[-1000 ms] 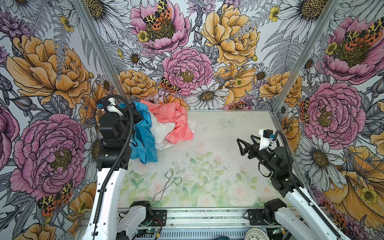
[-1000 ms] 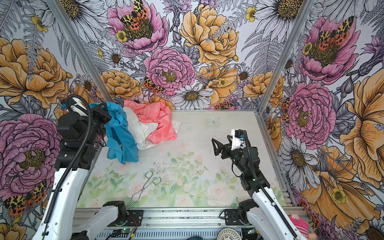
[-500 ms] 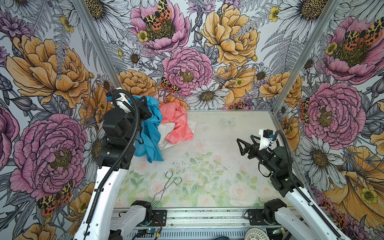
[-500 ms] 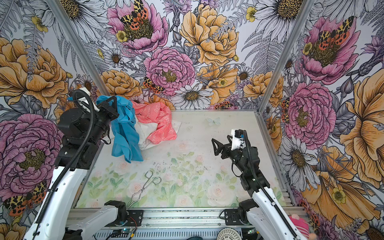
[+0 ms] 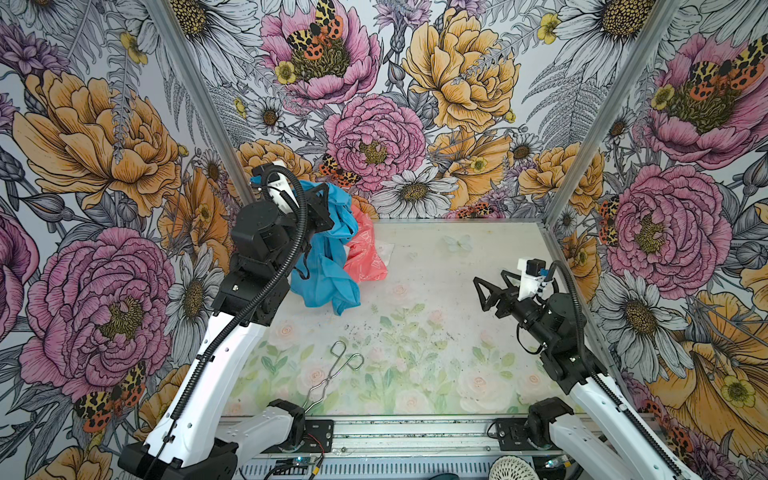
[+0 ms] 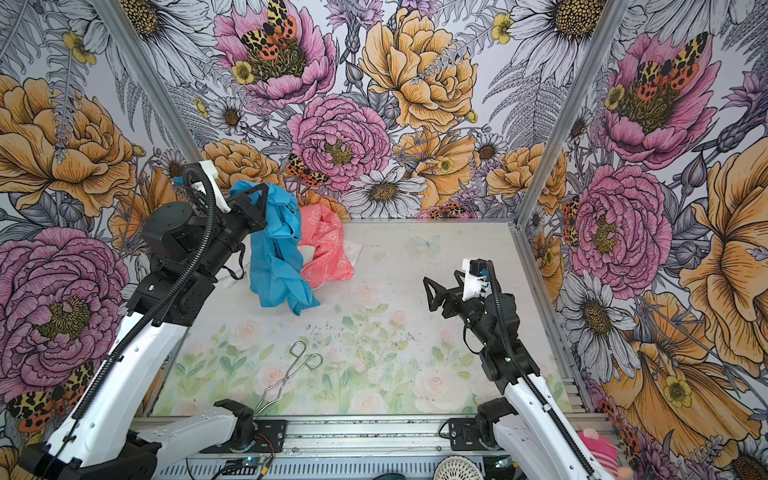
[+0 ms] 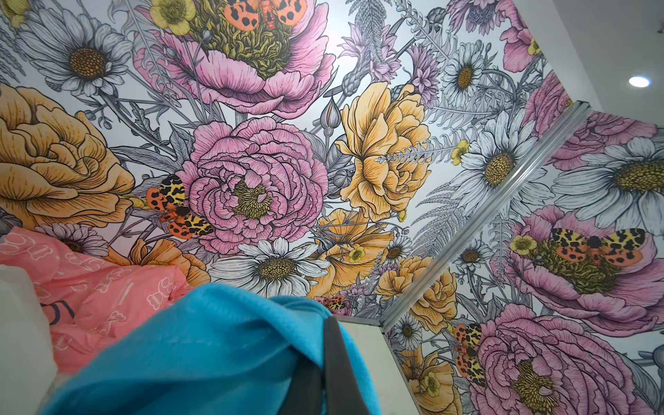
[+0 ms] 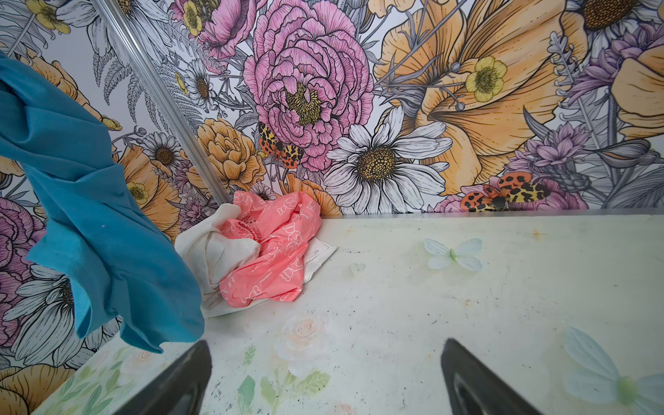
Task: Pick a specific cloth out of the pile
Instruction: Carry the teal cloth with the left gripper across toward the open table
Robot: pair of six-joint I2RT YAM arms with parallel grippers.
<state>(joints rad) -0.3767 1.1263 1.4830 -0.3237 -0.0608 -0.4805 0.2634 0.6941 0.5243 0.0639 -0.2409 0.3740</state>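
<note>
Left tool [image 5: 321, 199] is clamped on the cloth [image 5: 324, 274], which hangs beneath it, just beside the pile [image 5: 368, 249]; right tool [image 5: 481, 294] stands spread wide, empty, well apart.

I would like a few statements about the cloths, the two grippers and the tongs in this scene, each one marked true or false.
1. The left gripper is shut on the blue cloth and holds it up. True.
2. The right gripper grips the pink cloth. False: it is open and empty, apart from every cloth.
3. Metal tongs lie on the table. True.
4. The white cloth hangs from the left gripper. False: it lies on the table, bunched with the pink cloth.
</note>
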